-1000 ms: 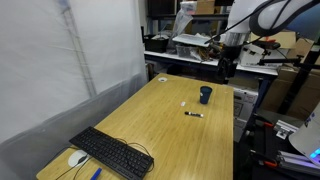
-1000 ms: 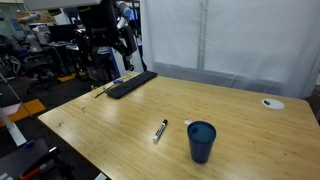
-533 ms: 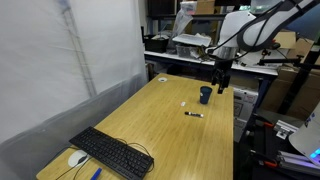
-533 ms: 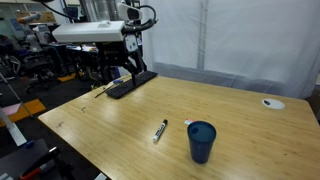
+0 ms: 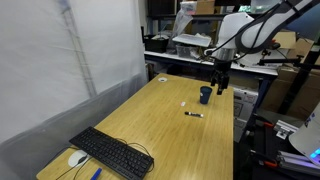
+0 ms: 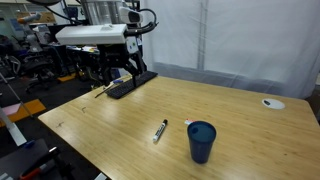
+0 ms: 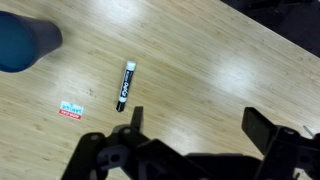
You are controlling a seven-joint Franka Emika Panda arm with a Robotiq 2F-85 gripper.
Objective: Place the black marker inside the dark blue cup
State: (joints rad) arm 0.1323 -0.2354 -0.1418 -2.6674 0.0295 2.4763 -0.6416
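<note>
In an exterior view, the pincer (image 5: 220, 86) is hanging above the wooden surface (image 5: 150, 120) near the cup (image 5: 205, 95), with the marker (image 5: 194, 114) lying flat close by. In an exterior view, the marker (image 6: 159, 131) is lying beside the cup (image 6: 201, 142), not touching it. In the wrist view, the pincer (image 7: 198, 125) is standing spread and empty above the table, with the marker (image 7: 125, 85) ahead and to the left.
</note>
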